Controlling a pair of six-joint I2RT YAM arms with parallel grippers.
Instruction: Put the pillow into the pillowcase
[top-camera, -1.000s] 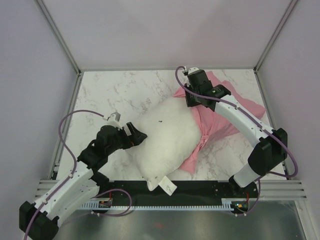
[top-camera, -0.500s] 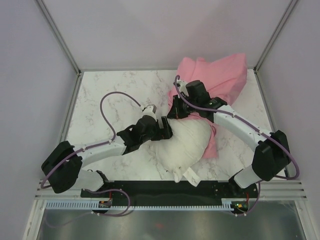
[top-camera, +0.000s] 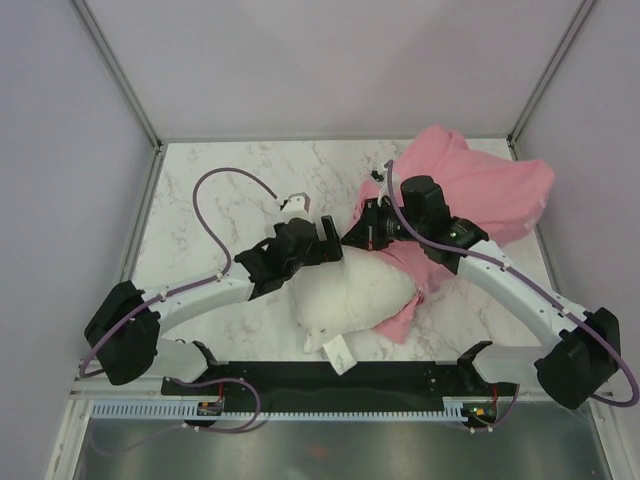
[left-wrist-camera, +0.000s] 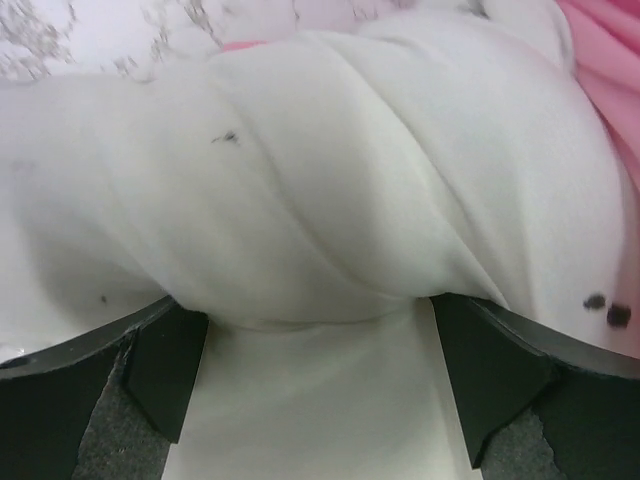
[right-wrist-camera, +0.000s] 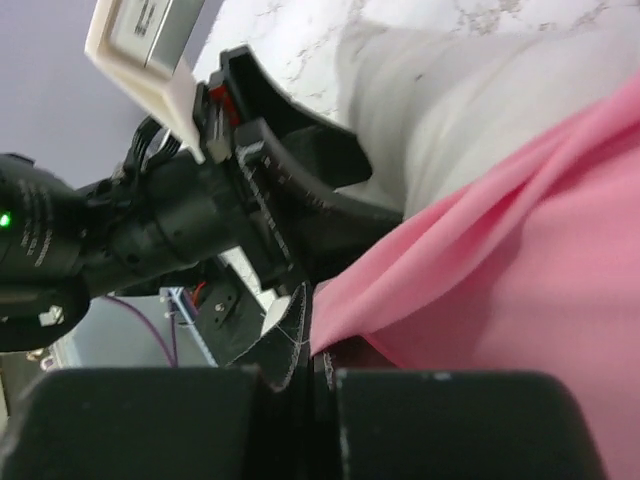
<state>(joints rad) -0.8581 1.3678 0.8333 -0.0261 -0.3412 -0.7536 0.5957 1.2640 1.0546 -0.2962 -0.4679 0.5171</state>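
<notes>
The white pillow (top-camera: 355, 292) lies bunched at the table's middle, its tag (top-camera: 338, 352) toward the near edge. My left gripper (top-camera: 328, 248) is at the pillow's far-left end. In the left wrist view its jaws (left-wrist-camera: 318, 385) stand fairly wide with a thick fold of pillow (left-wrist-camera: 330, 200) lying between them. My right gripper (top-camera: 362, 232) is shut on an edge of the pink satin pillowcase (top-camera: 485, 190), held lifted and billowing to the right. In the right wrist view (right-wrist-camera: 318, 350) the pink cloth (right-wrist-camera: 500, 290) runs out from the closed fingers. Pink cloth also lies beside and under the pillow's right side.
The marble table (top-camera: 220, 190) has metal corner posts and pale walls on three sides. A black rail (top-camera: 400, 375) runs along the near edge. The left arm's purple cable (top-camera: 215, 200) loops above the table.
The right gripper has drawn the pillowcase edge higher and nearer over the pillow; the cloth has swung right. The left gripper and pillow shifted slightly, the pillow more bunched.
</notes>
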